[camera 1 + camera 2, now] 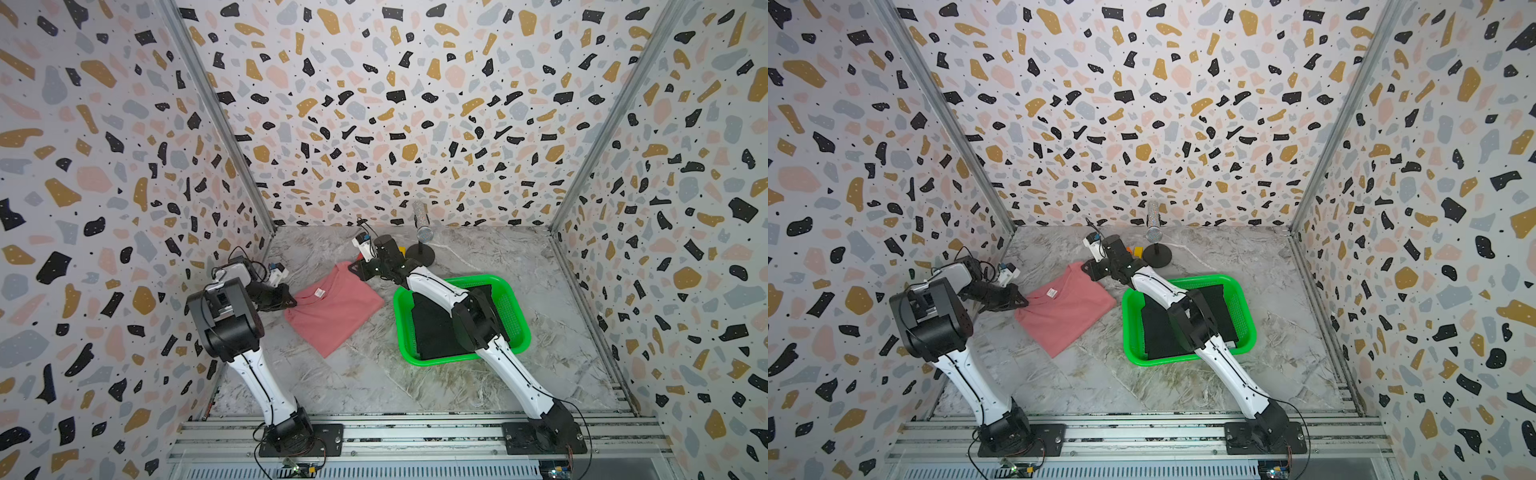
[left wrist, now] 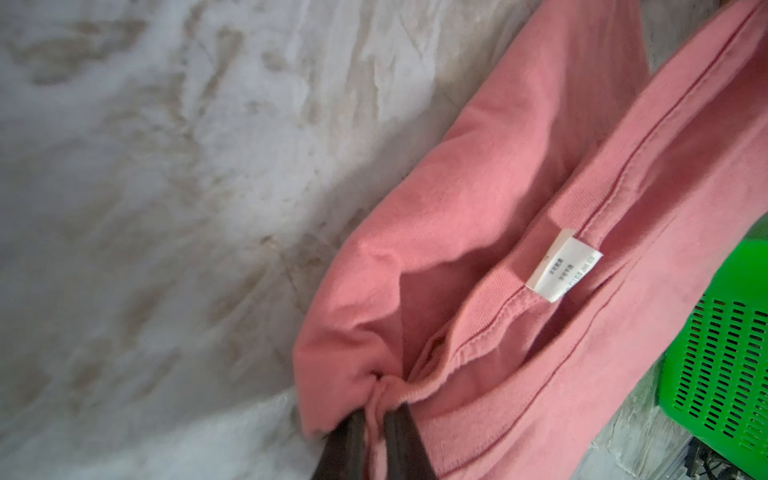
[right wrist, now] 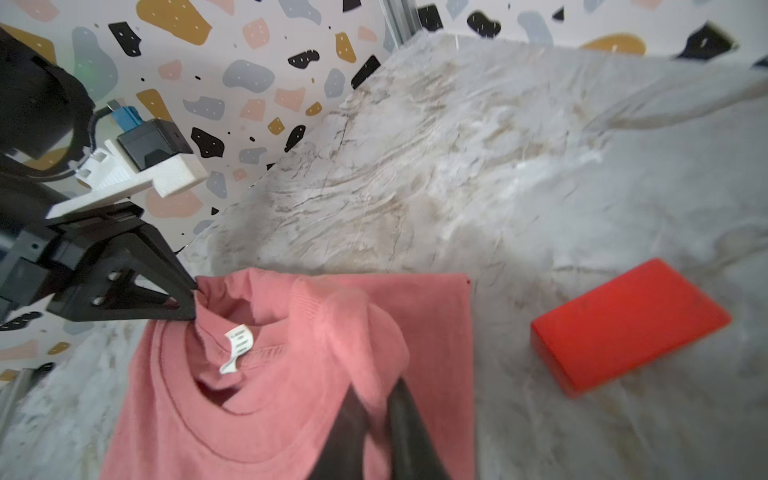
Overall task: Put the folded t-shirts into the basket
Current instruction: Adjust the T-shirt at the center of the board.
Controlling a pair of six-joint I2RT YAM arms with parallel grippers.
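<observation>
The dusty pink folded t-shirt lies on the marble table, left of the basket, its white neck tag up. My left gripper is shut on a bunched fold at the shirt's left corner by the collar. Over at the shirt's far corner, my right gripper is shut on a raised flap of the pink cloth. The green basket stands to the right, with the black t-shirt lying flat in it under my right arm. No orange shirt shows.
A microphone on a round black stand stands at the back near the wall. A red block lies on the table just beyond the shirt's far corner, and a small yellow block sits by the stand. Patterned walls enclose three sides.
</observation>
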